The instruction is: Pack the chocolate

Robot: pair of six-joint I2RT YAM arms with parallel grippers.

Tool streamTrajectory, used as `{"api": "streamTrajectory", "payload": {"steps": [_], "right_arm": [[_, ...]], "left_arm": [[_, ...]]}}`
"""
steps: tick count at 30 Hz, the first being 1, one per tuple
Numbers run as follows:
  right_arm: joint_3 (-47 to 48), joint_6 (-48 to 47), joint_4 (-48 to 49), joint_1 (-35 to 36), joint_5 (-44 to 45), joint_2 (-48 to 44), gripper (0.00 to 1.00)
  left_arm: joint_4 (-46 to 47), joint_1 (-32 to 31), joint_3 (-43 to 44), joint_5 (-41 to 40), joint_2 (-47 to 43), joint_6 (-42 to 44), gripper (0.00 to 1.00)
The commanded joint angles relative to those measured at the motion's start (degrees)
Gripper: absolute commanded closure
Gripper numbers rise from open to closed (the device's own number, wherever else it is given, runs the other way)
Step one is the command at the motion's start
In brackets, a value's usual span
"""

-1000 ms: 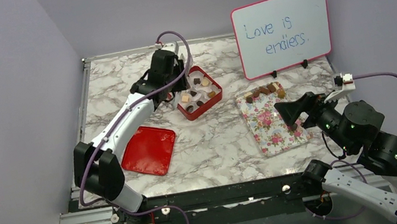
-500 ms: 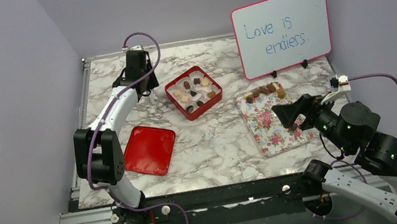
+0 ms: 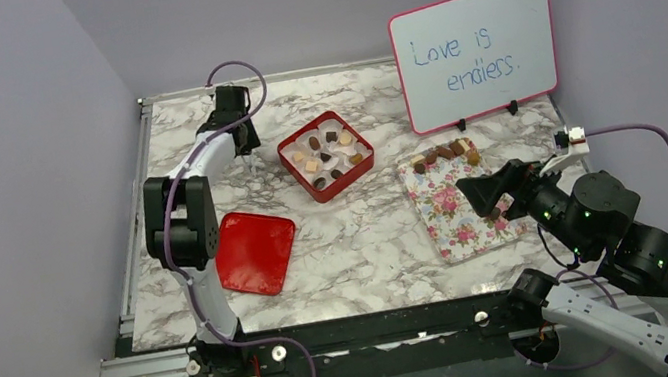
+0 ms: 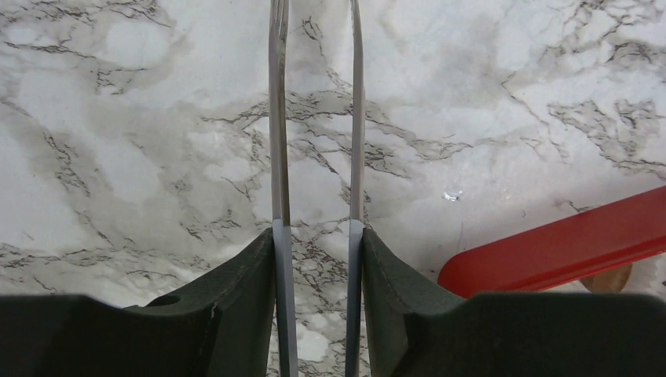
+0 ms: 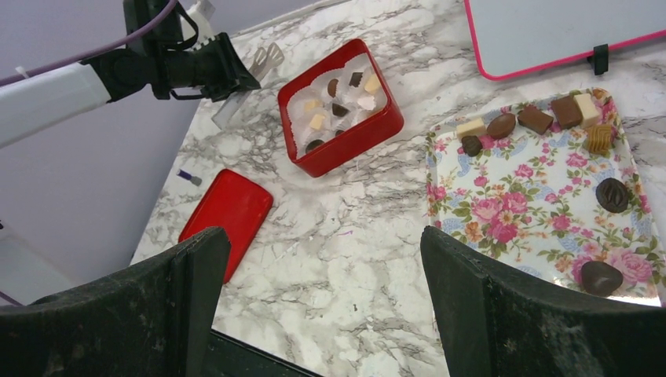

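Left gripper (image 3: 245,147) is at the far left of the table (image 3: 358,235), just left of the red box (image 3: 341,183) and not touching it. Its fingers are clamped on a pair of metal tongs (image 4: 276,118). The tong blades lie flat against the inner finger faces, slightly apart, with nothing between them. The tips point down at bare marble.

Right gripper (image 3: 488,192) hangs over the near right part of the table, above the near end of the flowered tray (image 3: 461,219). Its jaws are spread wide and hold nothing.

The chocolate (image 5: 338,110) is in two places:
- Several pieces, dark, light brown and cream, sit in white paper cups inside the red box at centre-far.
- The rest are loose on the flowered tray. A row lies along its far edge, and two dark rounded pieces are toward its right side, one nearer to me than the other.

Red lid (image 3: 254,252) lies flat at near left, well apart from the box.

Whiteboard (image 3: 475,50) stands at far right behind the tray, with blue handwriting that begins "Love is".
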Motion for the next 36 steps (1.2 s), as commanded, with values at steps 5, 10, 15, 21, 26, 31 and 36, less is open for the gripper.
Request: {"api": "streamTrajectory", "payload": {"steps": [5, 10, 15, 21, 26, 31, 36], "right_arm": [[-0.7, 0.1, 0.8, -0.2, -0.2, -0.3, 0.02], [-0.7, 0.1, 1.1, -0.2, -0.5, 0.1, 0.02], [-0.7, 0.0, 1.3, -0.2, -0.6, 0.2, 0.02], [0.1, -0.3, 0.8, -0.2, -0.3, 0.2, 0.02], [0.3, -0.3, 1.5, -0.2, -1.1, 0.6, 0.02], [0.8, -0.4, 1.5, -0.2, -1.6, 1.0, 0.02], [0.8, -0.6, 1.5, -0.2, -1.6, 0.5, 0.02]], "left_arm": [[1.1, 0.5, 3.7, -0.3, 4.1, -0.7, 0.57], [0.1, 0.5, 4.5, 1.0, 5.7, -1.8, 0.54], [-0.9, 0.8, 5.5, 2.2, 7.7, -2.8, 0.50], [-1.0, 0.9, 5.7, 3.1, 8.1, -2.8, 0.49], [-2.0, 1.0, 5.5, 3.9, 8.3, -3.6, 0.44], [-3.7, 1.1, 4.9, 2.9, 6.0, -5.2, 0.21], [-5.7, 1.2, 2.9, -0.8, 1.0, -8.6, 0.17]]}}
